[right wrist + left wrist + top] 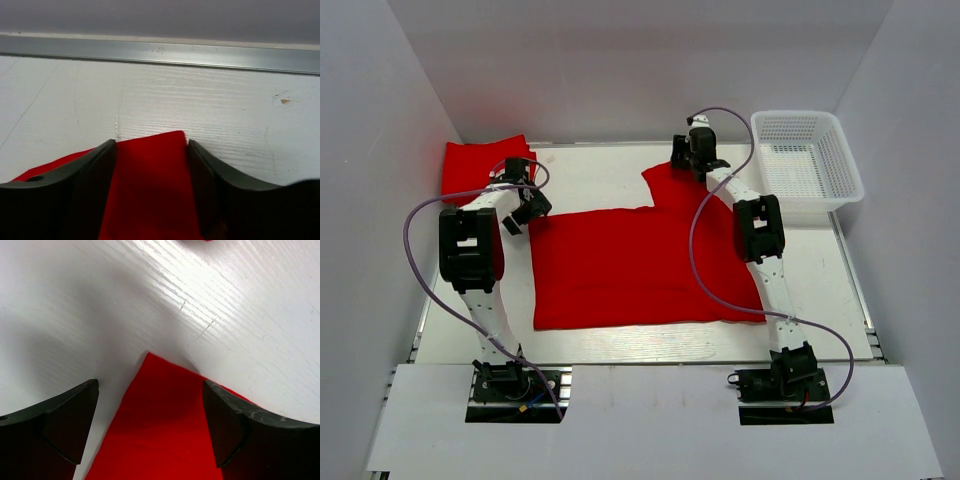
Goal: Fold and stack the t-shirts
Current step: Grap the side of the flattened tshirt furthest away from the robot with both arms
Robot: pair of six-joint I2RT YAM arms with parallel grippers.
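Broadly, from the top external view, one spread t-shirt point(640, 270) lies flat and open across the middle of the white tabletop point(610, 175), a soft matte red sheet with one short sleeve jutting from its far edge. Folded t-shirts point(480, 165) of the same red sit in a neat pile off its far left corner, likely parked there so the working area stays free. A white plastic mesh basket point(797, 115) stands off its far right corner, apart from the cloth. The left hand point(523, 215) hangs at the spread t-shirt's far left corner and the right hand point(688, 162) at its far sleeve, a pairing that suits lifting the far edge for a fold.

Next, the left wrist view shows the left hand point(150, 425) with its dark fingers point(70, 425) wide apart, straddling the pointed corner of the spread t-shirt point(160, 415) without pinching it. The cloth lies smooth on glossy, wood-grained white paint. I judge this a line-up for a grasp not yet made.

Lastly, the right wrist view has the right hand point(152, 190) closing on the spread t-shirt point(150, 170), a narrow band of cloth filling the gap between its curved black fingers point(90, 185). Beyond the cloth's tip a dull metal rail point(160, 50) borders the tabletop
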